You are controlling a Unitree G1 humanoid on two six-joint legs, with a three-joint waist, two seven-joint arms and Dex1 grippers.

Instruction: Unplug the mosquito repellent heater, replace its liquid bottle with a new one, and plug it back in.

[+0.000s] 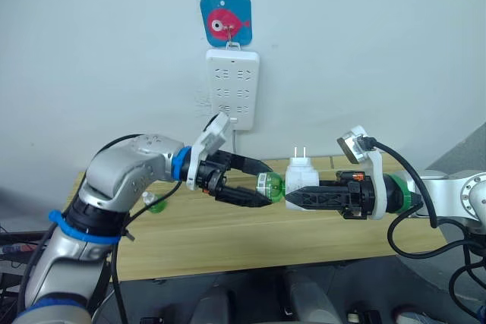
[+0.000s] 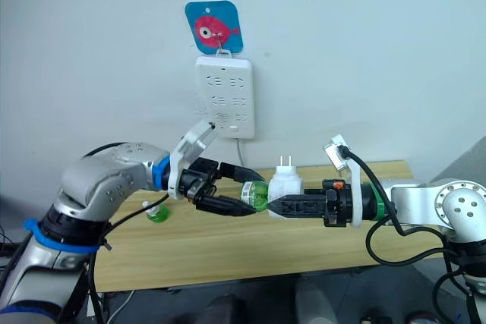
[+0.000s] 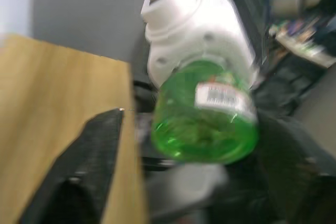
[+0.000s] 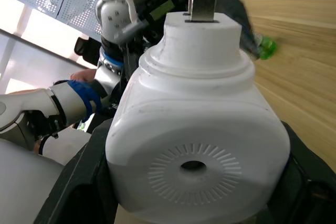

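Note:
My right gripper (image 1: 295, 192) is shut on the white mosquito repellent heater (image 1: 301, 176), holding it in the air over the table with its two prongs pointing up. Its liquid bottle (image 1: 269, 186), translucent green, sticks out of the heater sideways toward my left arm. My left gripper (image 1: 270, 184) is open, with one finger above and one below the bottle; in the left wrist view a gap shows between the bottle (image 3: 206, 124) and one finger (image 3: 97, 161). A second small green bottle with a white tip (image 2: 157, 213), apparently the new one, lies on the table under my left arm.
A white multi-socket power strip (image 1: 231, 87) hangs on the wall from a blue fish-picture hook (image 1: 226, 20), its cable dropping behind the wooden table (image 1: 228, 244). The table's front edge runs below both grippers.

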